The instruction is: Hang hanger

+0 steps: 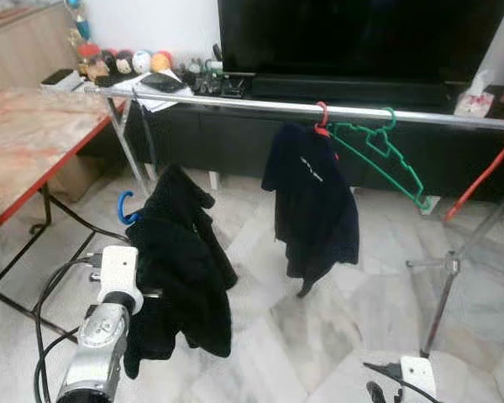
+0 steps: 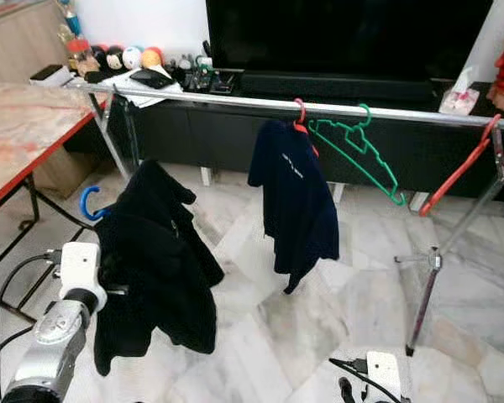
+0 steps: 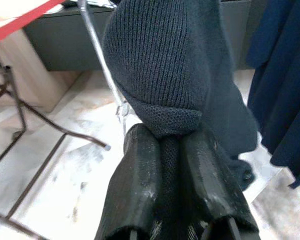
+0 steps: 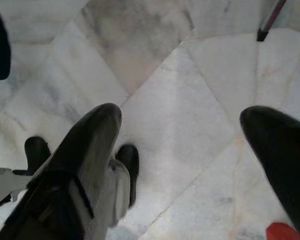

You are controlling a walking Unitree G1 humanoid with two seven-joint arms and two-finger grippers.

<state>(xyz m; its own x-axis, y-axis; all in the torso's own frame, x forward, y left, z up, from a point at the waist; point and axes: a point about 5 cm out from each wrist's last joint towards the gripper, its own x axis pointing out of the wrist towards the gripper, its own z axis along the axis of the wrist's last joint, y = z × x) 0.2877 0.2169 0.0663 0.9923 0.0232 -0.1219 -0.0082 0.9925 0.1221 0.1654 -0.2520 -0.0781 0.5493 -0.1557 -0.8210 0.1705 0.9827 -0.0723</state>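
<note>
A black knitted sweater (image 1: 181,269) hangs on a blue hanger whose hook (image 1: 126,206) sticks out at its upper left. My left gripper (image 3: 172,165) is shut on the sweater's fabric and holds it up in front of me, low and left of the silver clothes rail (image 1: 235,102). On the rail hang a navy garment (image 1: 311,201) on a red hanger (image 1: 322,117) and an empty green hanger (image 1: 378,151). My right gripper (image 4: 180,130) is open, low at my right side, over the bare floor.
A marble-topped table with a red edge (image 1: 34,134) stands at the left. A black TV cabinet (image 1: 361,88) with small items sits behind the rail. The rail's stand leg (image 1: 441,294) and a red hanger (image 1: 483,176) are at the right. The floor is white marble.
</note>
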